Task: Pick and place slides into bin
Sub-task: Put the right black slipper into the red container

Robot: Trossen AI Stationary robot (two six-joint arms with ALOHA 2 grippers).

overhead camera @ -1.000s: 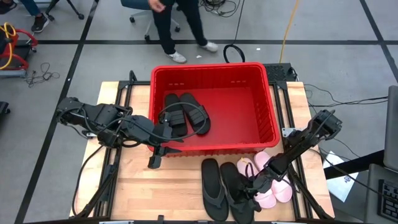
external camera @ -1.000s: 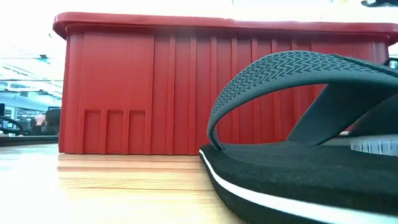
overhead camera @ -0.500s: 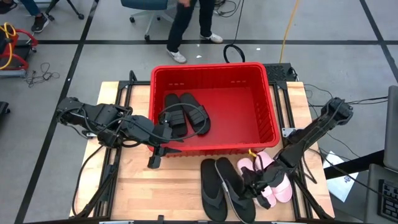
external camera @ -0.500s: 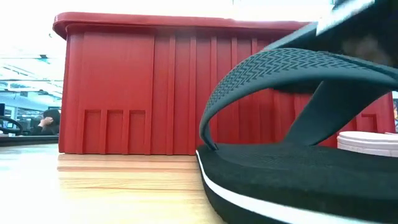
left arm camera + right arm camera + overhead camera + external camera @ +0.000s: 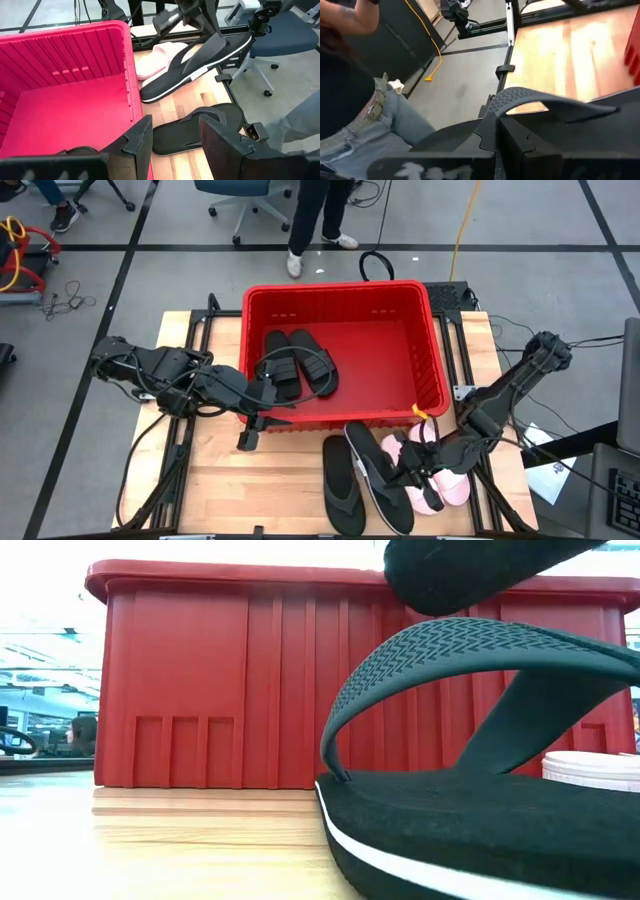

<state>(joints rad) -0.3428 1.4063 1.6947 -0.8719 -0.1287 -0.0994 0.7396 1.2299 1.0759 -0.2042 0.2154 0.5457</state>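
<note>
The person (image 5: 318,215) beyond the bin (image 5: 432,350) is cut off above the legs by the high view's far edge. The pink slides (image 5: 452,485) are partly hidden beneath the right arm.

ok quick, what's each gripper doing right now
Left gripper: open, empty, at the bin's front left wall.
Right gripper: shut on a black flip-flop's strap, lifting it off the table.
</note>
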